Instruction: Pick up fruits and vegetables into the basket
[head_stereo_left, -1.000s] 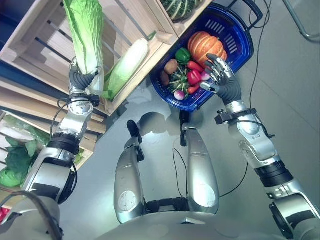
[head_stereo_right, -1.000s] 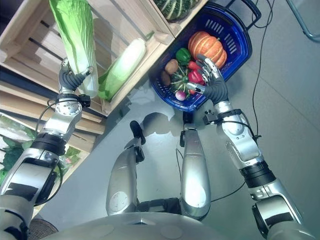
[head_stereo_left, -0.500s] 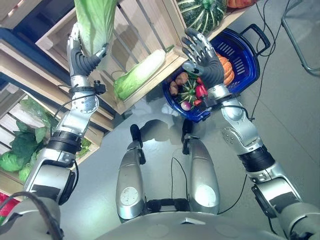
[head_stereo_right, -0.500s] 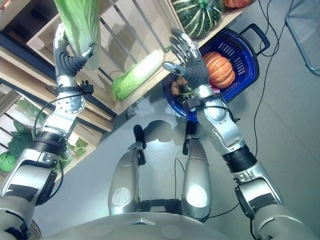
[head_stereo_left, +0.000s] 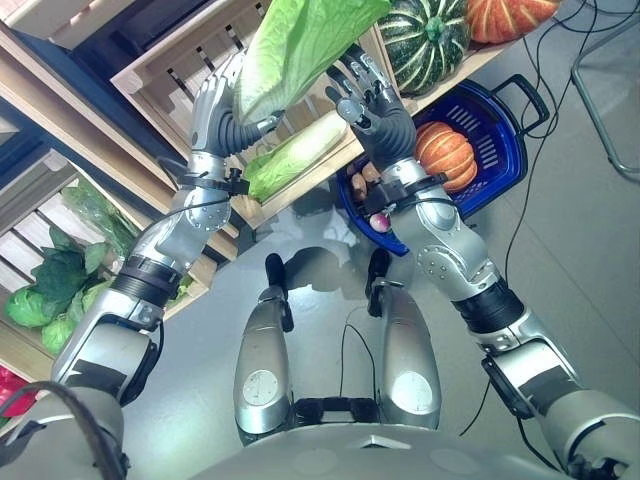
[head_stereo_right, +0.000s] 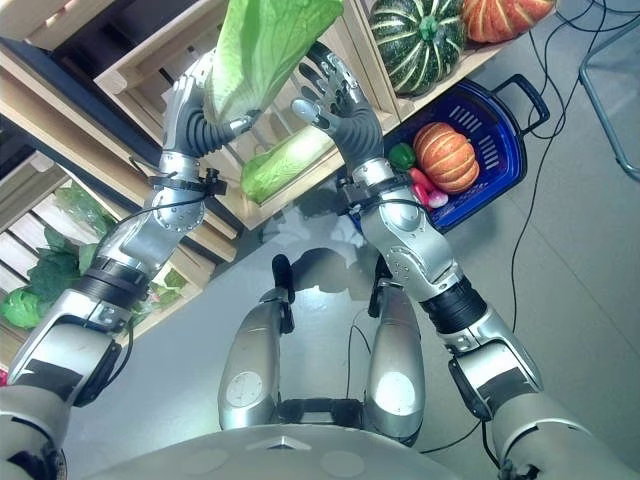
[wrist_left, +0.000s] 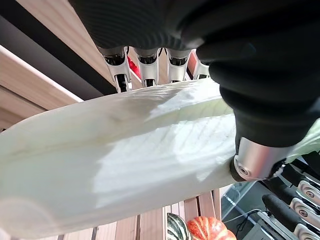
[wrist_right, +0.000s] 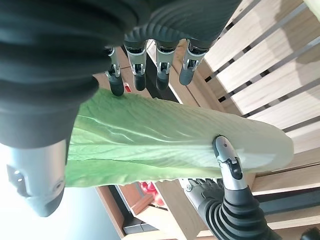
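Left wrist view shows the left hand (wrist_left: 240, 75) curled round a napa cabbage (head_stereo_left: 290, 50). The right hand (head_stereo_left: 375, 100), fingers spread and holding nothing, hovers just beside it above the blue basket (head_stereo_left: 505, 150).

A long pale-green napa cabbage (head_stereo_left: 290, 55) is held upright before the wooden crate. The blue basket (head_stereo_left: 505, 150) holds an orange pumpkin (head_stereo_left: 445, 152).

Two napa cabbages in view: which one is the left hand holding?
The upright cabbage, gripped near its pale base by the left hand. The other cabbage lies on its side on the crate ledge, untouched.
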